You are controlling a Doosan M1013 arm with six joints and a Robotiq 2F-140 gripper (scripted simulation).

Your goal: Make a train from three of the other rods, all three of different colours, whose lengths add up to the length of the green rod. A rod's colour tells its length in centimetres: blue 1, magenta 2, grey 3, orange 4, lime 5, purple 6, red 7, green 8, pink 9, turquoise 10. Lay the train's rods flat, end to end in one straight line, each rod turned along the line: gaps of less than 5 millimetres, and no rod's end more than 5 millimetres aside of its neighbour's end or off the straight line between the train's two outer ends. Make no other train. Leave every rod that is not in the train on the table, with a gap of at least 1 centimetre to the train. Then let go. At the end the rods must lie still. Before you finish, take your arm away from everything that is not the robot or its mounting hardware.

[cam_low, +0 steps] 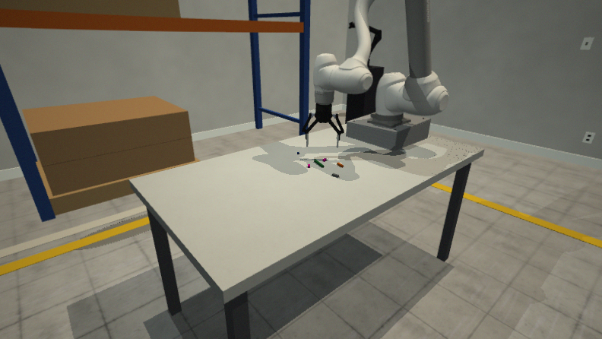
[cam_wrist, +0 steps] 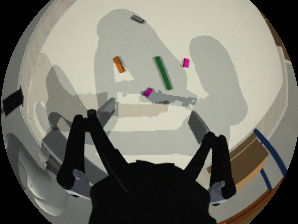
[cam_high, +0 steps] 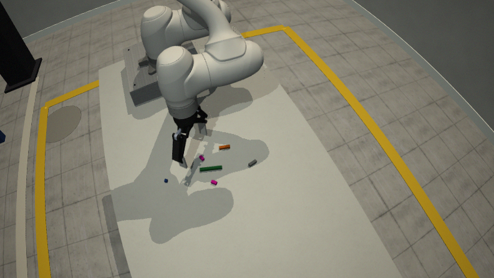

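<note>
Pincer [cam_low: 321, 145] fully open and empty, hanging above the surface [cam_low: 236, 219] beside six loose rods. Green rod [cam_high: 210, 168] lies flat between two magenta rods [cam_high: 201, 158] [cam_high: 214, 181]; one orange rod [cam_high: 224, 147], one grey rod [cam_high: 252, 162] and one blue rod [cam_high: 166, 180] lie apart around it.

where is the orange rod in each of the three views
Top view: the orange rod lies right of the open hand, above the green rod.
Exterior view: it is at the right of the rod cluster, just right of the green rod.
Wrist view: it sits upper left of centre, left of the green rod.
Shared landmark: the green rod, the longest rod, visible in all three.
</note>
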